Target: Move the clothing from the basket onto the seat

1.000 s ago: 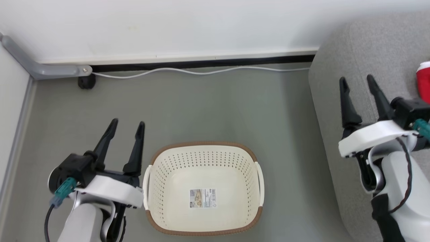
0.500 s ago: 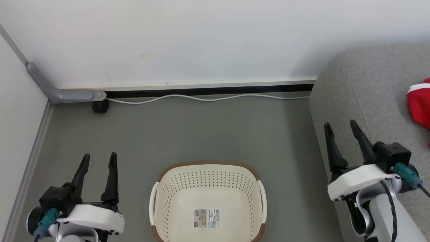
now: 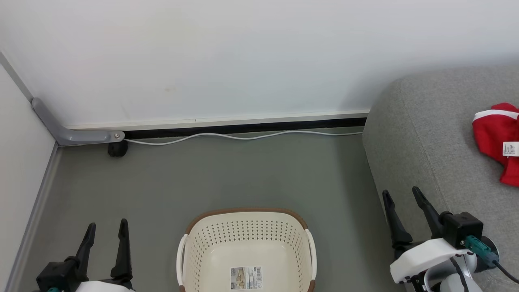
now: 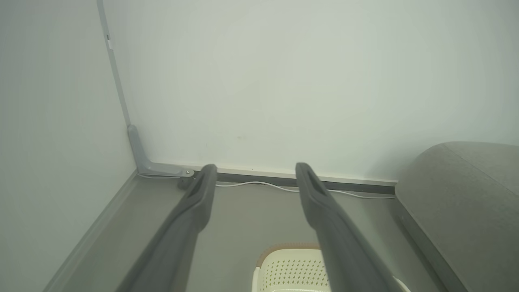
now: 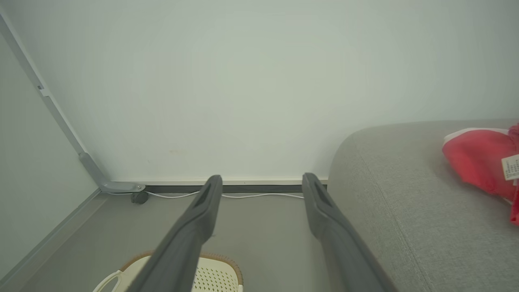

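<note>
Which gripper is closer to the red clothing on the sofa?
Right. The right gripper is at the sofa, near the clothing; the left gripper is to the left of the basket.

I could read no word or number anywhere. A sticker (image 3: 246,278) sat on the inside bottom of the basket (image 3: 243,211), with a barcode and a small brownish picture on it, but its print was too small for me to make out. A white tag (image 3: 511,148) lay on the red clothing (image 3: 492,132) on the seat (image 3: 413,154). It carried rows of dark print, too fine to read.
</note>
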